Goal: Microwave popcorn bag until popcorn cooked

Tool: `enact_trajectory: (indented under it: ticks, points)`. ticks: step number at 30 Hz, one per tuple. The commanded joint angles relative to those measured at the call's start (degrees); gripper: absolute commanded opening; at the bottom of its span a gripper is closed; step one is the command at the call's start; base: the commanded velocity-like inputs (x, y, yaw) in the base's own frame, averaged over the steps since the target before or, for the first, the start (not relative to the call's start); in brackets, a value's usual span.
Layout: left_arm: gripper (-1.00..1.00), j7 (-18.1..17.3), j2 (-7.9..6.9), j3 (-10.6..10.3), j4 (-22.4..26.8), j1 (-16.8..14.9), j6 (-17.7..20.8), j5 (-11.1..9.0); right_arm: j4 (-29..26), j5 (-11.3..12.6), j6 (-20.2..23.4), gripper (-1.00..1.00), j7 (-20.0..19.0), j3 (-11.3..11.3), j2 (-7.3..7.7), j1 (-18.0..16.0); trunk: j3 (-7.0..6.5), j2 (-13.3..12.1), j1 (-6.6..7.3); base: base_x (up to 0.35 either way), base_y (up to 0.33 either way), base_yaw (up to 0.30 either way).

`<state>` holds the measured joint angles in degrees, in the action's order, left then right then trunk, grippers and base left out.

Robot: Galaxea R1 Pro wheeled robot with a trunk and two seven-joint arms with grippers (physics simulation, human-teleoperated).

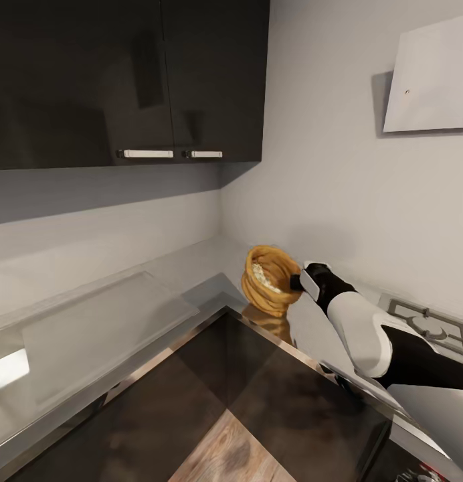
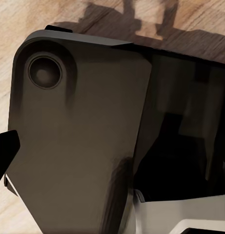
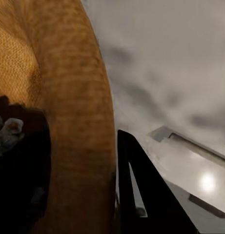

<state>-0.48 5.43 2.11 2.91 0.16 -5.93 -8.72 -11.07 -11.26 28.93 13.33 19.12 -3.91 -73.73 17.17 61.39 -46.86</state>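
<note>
The right hand (image 1: 300,281) is gripping the popcorn bag (image 1: 270,281) by its rim, tilting it above the bench (image 1: 191,268); popcorn (image 1: 263,276) is showing inside.

Right arm stretched forward, gripper at the popcorn bag's rim

In the head view the right arm reaches forward and to the left from the lower right, white forearm leading to a black wrist, with the right gripper (image 1: 300,281) against the rim of the popcorn bag (image 1: 270,280). In the right wrist view 1 dark finger (image 3: 141,195) lies outside the rim; whether the jaws clamp it is unclear.
</note>
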Motion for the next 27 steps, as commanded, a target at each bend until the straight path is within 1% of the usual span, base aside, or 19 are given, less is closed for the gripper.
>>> enact_trajectory:
  ticks: [1,2,4,6,7,8,10,12,13,23,27]
  points:
    - [1.00,-0.1,0.01,0.2,0.1,0.0,-0.1,-0.3,-3.0,-0.4,3.3,-1.00,0.0,0.5,-0.26,0.0,0.07,0.0,-0.01,0.000,0.000,0.000]
    - [1.00,-0.1,0.01,0.2,0.1,0.0,-0.1,-0.3,-7.6,-0.4,7.9,-1.00,0.0,0.4,-0.47,0.0,0.07,0.0,-0.01,0.000,0.000,0.000]
    - [1.00,-0.1,0.01,0.2,0.1,0.0,-0.1,-0.3,-14.5,-0.4,14.4,-1.00,0.0,0.3,-0.62,0.0,0.07,0.0,-0.01,0.000,0.000,0.000]
    - [1.00,-0.1,0.01,0.2,0.1,0.0,-0.1,-0.3,-18.5,-0.5,18.3,-1.00,0.0,0.2,-0.70,0.0,0.07,0.0,-0.01,0.000,0.000,0.000]
    - [1.00,-0.1,0.01,0.2,0.1,0.0,-0.1,-0.3,-20.1,-0.5,20.2,-1.00,0.0,0.1,-0.97,0.0,0.07,0.0,-0.01,0.000,0.000,0.000]
    - [1.00,0.0,0.01,0.2,0.1,0.0,-0.1,-0.3,-22.2,-0.6,22.5,-1.00,0.0,0.0,-1.59,0.0,0.07,0.0,-0.01,0.000,0.000,0.000]
    - [1.00,-0.1,0.01,0.2,0.1,0.0,-0.1,-0.3,-24.3,-1.0,25.7,-1.00,0.0,-0.1,-2.39,0.0,0.07,0.0,-0.01,0.000,0.000,0.000]
    - [1.00,0.0,0.01,0.2,0.1,0.0,-0.1,-0.3,-24.9,-1.0,28.6,-1.00,0.0,-0.1,-2.60,0.0,0.07,0.0,-0.01,0.000,0.000,0.000]
    - [1.00,-0.1,0.01,0.2,0.1,0.0,-0.1,-0.3,-25.1,-0.8,31.1,-1.00,0.0,-0.1,-2.66,0.0,0.07,0.0,-0.01,0.000,0.000,0.000]
    - [1.00,-0.1,0.10,0.1,0.0,0.0,0.0,-0.3,-25.1,-0.5,31.1,-1.00,-0.1,0.0,-2.68,0.0,0.07,0.0,-0.01,0.000,0.000,0.000]
    - [1.00,-0.1,0.10,0.2,0.0,0.0,-0.2,-0.2,-25.1,-0.4,31.1,-1.00,-0.1,0.0,-2.68,0.0,0.07,0.0,-0.01,-0.199,0.000,0.000]
